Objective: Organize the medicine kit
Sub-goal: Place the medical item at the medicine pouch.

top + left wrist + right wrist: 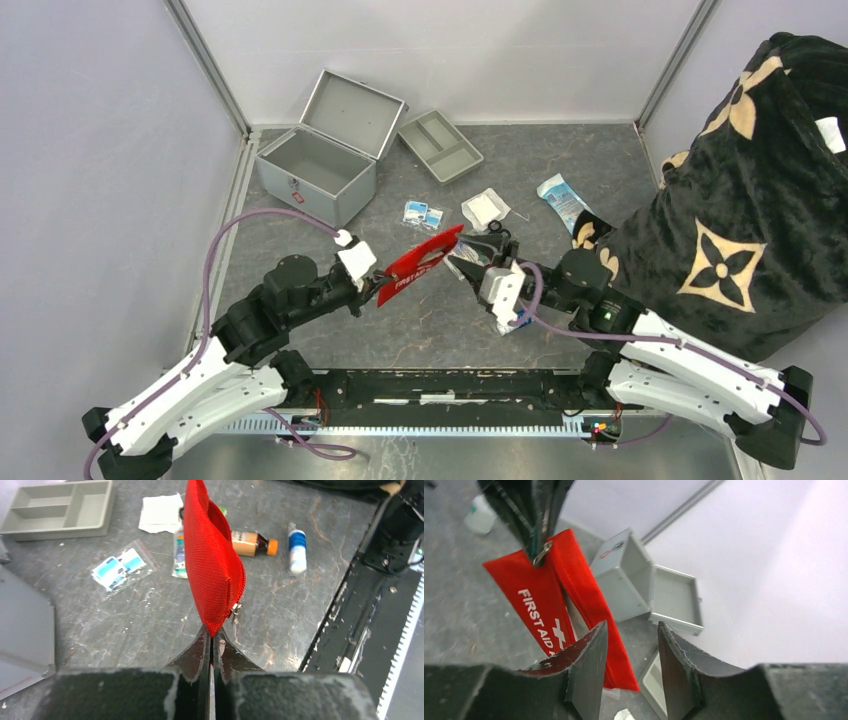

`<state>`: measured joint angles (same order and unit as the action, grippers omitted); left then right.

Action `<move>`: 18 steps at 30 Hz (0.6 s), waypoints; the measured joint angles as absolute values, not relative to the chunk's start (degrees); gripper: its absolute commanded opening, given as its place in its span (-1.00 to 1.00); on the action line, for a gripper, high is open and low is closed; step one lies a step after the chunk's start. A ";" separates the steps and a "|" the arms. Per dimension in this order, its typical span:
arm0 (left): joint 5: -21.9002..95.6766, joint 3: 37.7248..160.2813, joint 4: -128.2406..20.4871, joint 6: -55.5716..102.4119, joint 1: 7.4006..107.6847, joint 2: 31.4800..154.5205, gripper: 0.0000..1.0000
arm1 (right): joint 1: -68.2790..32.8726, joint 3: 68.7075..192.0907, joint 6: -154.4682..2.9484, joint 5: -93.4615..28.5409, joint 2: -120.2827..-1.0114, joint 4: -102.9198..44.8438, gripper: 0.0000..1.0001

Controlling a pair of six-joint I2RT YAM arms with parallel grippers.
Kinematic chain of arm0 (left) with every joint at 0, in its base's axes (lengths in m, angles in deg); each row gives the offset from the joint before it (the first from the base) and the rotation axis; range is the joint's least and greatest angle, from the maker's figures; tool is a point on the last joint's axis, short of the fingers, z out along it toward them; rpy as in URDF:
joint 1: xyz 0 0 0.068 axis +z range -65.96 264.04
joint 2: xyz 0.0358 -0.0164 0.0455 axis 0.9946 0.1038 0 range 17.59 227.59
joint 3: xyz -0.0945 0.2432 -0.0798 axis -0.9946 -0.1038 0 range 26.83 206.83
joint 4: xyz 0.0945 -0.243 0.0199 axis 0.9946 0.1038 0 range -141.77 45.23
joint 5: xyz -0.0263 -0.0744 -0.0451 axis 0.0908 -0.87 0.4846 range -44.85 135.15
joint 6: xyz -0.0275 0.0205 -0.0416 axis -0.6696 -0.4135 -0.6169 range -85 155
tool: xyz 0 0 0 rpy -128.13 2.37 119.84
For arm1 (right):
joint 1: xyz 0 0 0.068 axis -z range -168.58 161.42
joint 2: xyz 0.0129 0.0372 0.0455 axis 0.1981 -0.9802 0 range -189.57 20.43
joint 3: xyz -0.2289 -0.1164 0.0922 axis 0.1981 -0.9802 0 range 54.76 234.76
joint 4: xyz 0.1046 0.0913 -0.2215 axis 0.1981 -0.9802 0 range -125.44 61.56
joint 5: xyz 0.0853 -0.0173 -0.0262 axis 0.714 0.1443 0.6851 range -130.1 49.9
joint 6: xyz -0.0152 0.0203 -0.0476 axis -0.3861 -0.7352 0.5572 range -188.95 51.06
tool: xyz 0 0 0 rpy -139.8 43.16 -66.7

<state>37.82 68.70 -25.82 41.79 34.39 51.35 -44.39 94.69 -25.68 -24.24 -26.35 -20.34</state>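
At ten o'clock, open medicine kit [305, 190]: rigid metal, likely heavy; grip its rim. My left gripper [211, 635] pinches limp first-aid pouch [212, 565]; right gripper [631, 630] spread.

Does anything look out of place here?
The medicine kit stands open and empty; the divided tray and small packets lie scattered outside it, and the red pouch hangs midair, pinched by the left end effector.

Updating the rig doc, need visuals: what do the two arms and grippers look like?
Left arm and right arm match: white moulded shells on the base links, black housings toward the wrist, a white block at each wrist. A mauve cable loops along each. Left gripper and right gripper: black wedge-shaped fingers, edges scuffed grey.
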 measured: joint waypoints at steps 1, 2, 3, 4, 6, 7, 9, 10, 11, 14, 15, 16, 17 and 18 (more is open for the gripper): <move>39.39 68.70 -26.32 41.22 34.39 50.98 -0.96 | -44.39 94.12 -27.10 -25.45 -25.17 -18.05 -0.02; 40.66 68.70 -26.95 40.78 34.39 50.59 -0.96 | -44.39 93.70 -28.39 -26.47 -24.43 -16.37 0.00; 41.88 68.70 -27.52 40.37 34.39 50.32 -0.96 | -44.39 93.13 -30.29 -28.38 -23.58 -14.05 0.00; 42.80 68.70 -28.07 39.95 34.39 50.04 -0.96 | -44.39 92.65 -32.08 -30.17 -22.99 -12.21 0.01; 45.23 68.70 -29.56 38.81 34.39 49.39 -0.96 | -44.39 91.80 -35.95 -35.11 -22.22 -9.33 0.04; 46.10 68.72 -30.01 38.38 34.39 49.28 -0.96 | -44.39 91.56 -37.77 -37.58 -22.00 -8.56 0.06; 48.09 68.72 -30.95 37.33 34.39 49.30 -0.96 | -44.39 91.47 -41.85 -43.63 -21.89 -8.02 0.21; 49.18 68.72 -31.33 36.63 34.39 49.32 -0.96 | -44.39 91.65 -44.39 -47.46 -21.94 -8.41 0.29; 49.88 68.74 -31.54 36.02 34.39 49.34 -0.96 | -44.37 92.24 -47.08 -51.13 -22.15 -9.74 0.40; 52.59 69.03 -32.48 34.16 34.39 49.63 -0.96 | -44.26 96.96 -54.07 -59.54 -24.56 -16.41 0.50; 53.27 69.38 -32.64 33.48 34.39 49.98 -0.96 | -43.97 99.47 -56.50 -61.90 -25.87 -19.32 0.49; 53.97 69.86 -32.70 32.78 34.39 50.41 -0.96 | -43.56 101.81 -58.75 -63.56 -27.18 -21.79 0.49; 54.58 70.43 -32.75 32.19 34.39 51.00 -0.96 | -42.92 104.06 -61.11 -64.70 -28.38 -24.10 0.49; 55.26 70.97 -32.97 31.58 34.39 51.61 -0.96 | -41.92 106.18 -63.62 -65.20 -29.50 -26.40 0.49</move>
